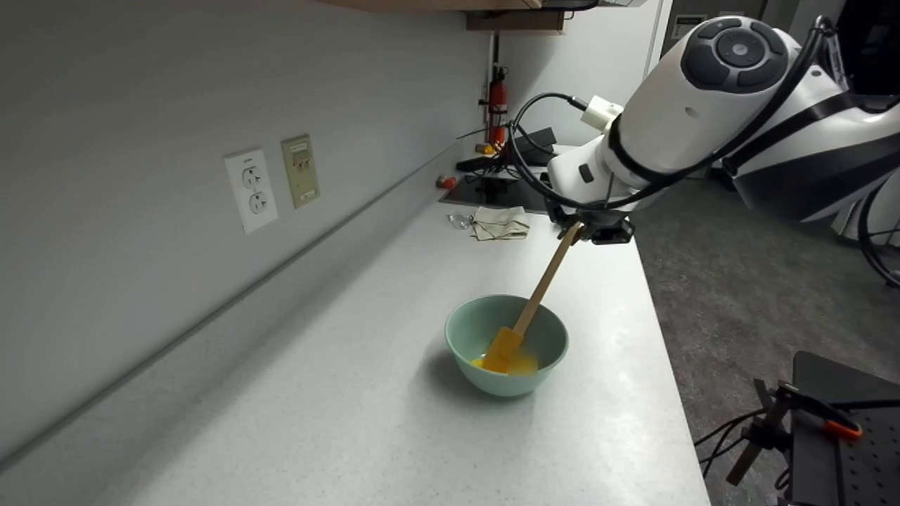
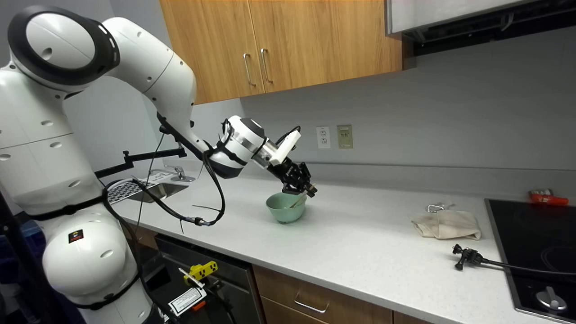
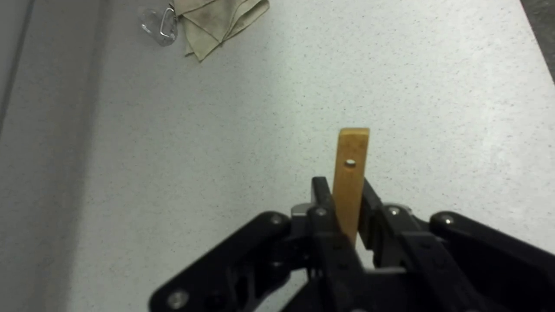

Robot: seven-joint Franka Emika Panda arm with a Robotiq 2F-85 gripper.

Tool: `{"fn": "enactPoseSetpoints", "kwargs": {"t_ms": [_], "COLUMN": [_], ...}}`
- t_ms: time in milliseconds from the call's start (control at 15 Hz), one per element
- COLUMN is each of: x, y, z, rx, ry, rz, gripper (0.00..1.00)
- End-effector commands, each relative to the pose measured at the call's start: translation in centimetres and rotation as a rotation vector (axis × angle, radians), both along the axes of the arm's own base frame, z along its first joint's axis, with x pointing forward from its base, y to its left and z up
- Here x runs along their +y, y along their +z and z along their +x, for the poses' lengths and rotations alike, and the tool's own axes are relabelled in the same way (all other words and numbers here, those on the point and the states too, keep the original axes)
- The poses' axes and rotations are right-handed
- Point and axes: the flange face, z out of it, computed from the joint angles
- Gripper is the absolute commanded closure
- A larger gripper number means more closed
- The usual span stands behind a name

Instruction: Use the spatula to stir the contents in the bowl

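The spatula (image 1: pixel 547 277) has a light tan wooden handle and a yellow-orange head. It leans in the bowl with its head down inside. The bowl (image 1: pixel 492 384) is round and mint-green and stands on the counter; it also shows in an exterior view (image 2: pixel 280 210). The contents (image 1: pixel 524 362) are a blurred yellow-orange clump at the bowl's bottom beside the spatula head. My gripper (image 3: pixel 344 190) is shut on the upper handle, whose holed end (image 3: pixel 352 147) sticks out past the fingertips. The gripper (image 2: pixel 309 189) is above the bowl. The bowl is out of the wrist view.
A folded beige cloth (image 1: pixel 500 223) with a clear plastic item (image 1: pixel 460 221) lies further along the counter, before the black cooktop (image 2: pixel 540 243). A black mount with a cable (image 2: pixel 470 257) lies near it. A wall (image 1: pixel 176 281) runs behind; wooden cabinets (image 2: pixel 306 45) hang above.
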Motion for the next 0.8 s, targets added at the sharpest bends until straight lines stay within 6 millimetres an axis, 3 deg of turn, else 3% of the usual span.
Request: {"fn": "enactPoseSetpoints", "kwargs": {"t_ms": [0, 733], "x": [-0.1, -0.1], "y": [0.5, 2.0], "z": [-0.1, 0.9], "rx": [0.097, 0.229], "ry": [-0.047, -0.225], "rz": [0.011, 0.177], "gripper": [0.96, 0.96]}}
